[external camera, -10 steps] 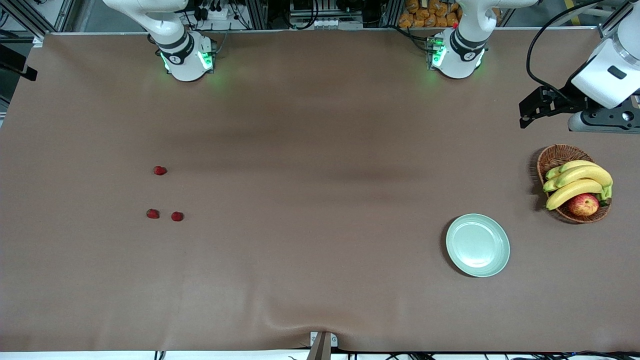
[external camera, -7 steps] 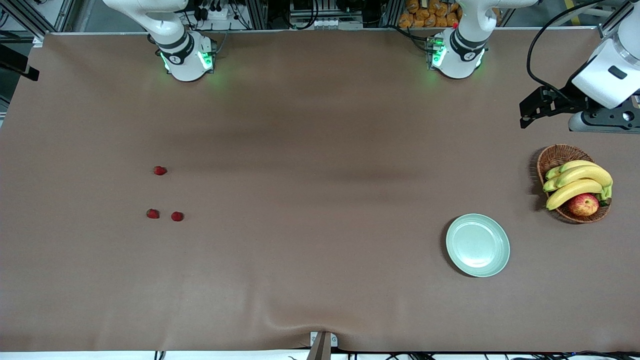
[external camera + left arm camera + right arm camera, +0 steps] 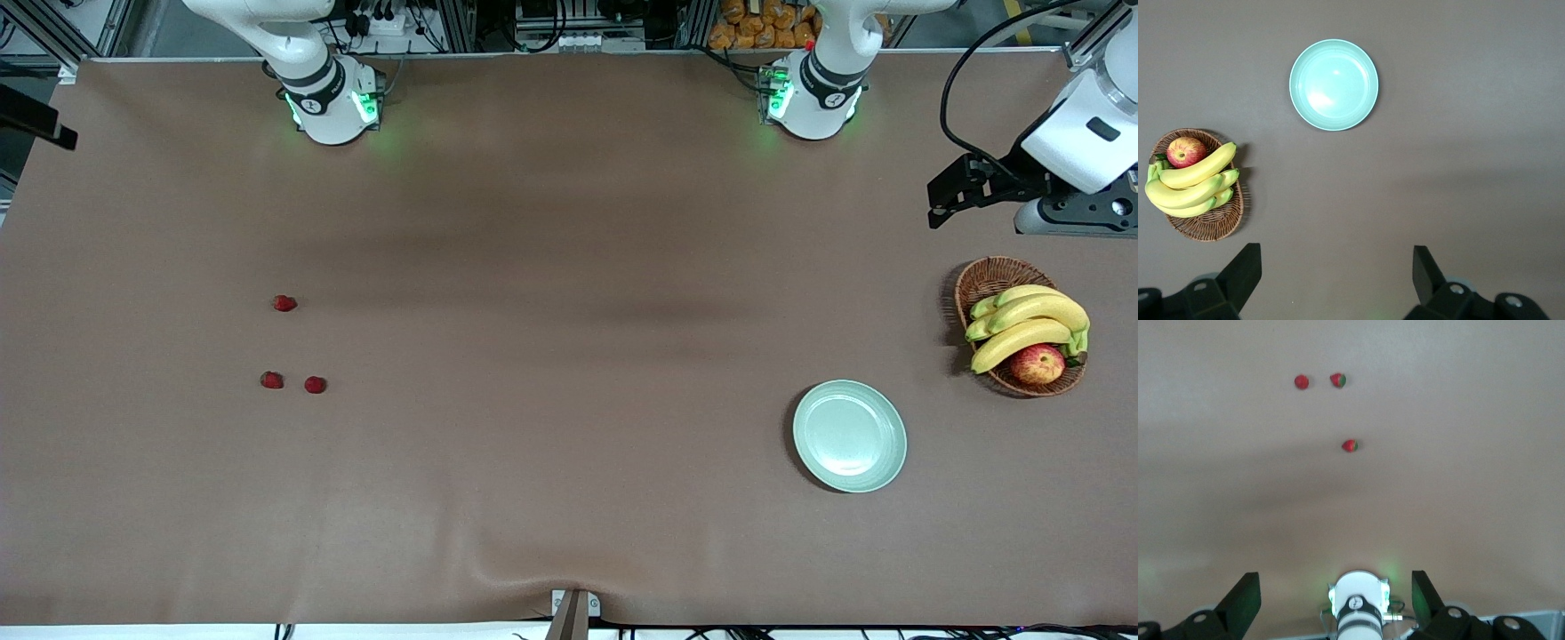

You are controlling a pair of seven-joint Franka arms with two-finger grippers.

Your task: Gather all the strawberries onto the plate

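Observation:
Three strawberries lie on the brown table toward the right arm's end: one [image 3: 284, 303] nearer the robots, and two [image 3: 272, 380] [image 3: 315, 385] side by side nearer the front camera. They also show in the right wrist view [image 3: 1350, 445] [image 3: 1338, 380] [image 3: 1301, 382]. The mint-green plate [image 3: 849, 436] sits empty toward the left arm's end and shows in the left wrist view [image 3: 1333, 85]. My left gripper [image 3: 1338, 249] [image 3: 942, 197] is open and empty, high over the table beside the basket. My right gripper [image 3: 1335, 577] is open and empty, high up at the right arm's end of the table.
A wicker basket [image 3: 987, 276] with bananas [image 3: 1027, 324] and a red-yellow apple [image 3: 1037, 364] stands beside the plate, closer to the left arm's table end. The basket also shows in the left wrist view [image 3: 1211, 230]. The table's front edge runs along the bottom of the front view.
Both grippers have drifted very slightly. The strawberries, plate and basket have not moved.

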